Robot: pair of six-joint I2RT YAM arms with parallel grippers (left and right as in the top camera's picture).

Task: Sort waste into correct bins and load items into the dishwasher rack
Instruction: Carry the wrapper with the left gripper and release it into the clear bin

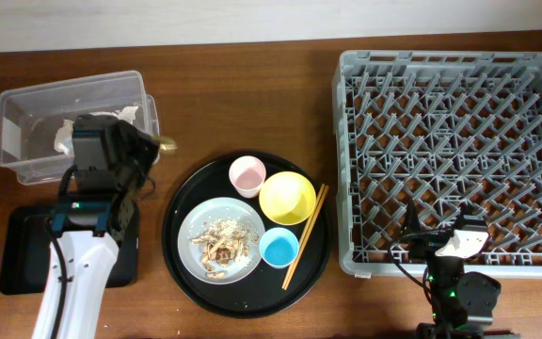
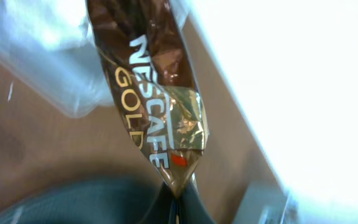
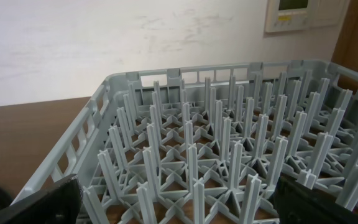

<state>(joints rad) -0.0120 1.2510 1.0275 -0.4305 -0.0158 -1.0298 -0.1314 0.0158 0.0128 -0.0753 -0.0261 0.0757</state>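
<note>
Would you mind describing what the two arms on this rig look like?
The left arm has a white lower link, a black wrist block with a teal band, and a black cable along it. The right arm is mostly black, with a white piece near its wrist, a green light, and black cables.

Obs: left arm (image 1: 69, 282) stretched forward. The left gripper (image 2: 180, 200) is closed, with the wrapper (image 2: 157, 93) pinched at its tips and sticking out ahead of them. Obs: right arm (image 1: 459, 297) folded low. The right gripper (image 3: 185, 208) is spread wide, fingers (image 3: 45, 202) level and pointing forward.
</note>
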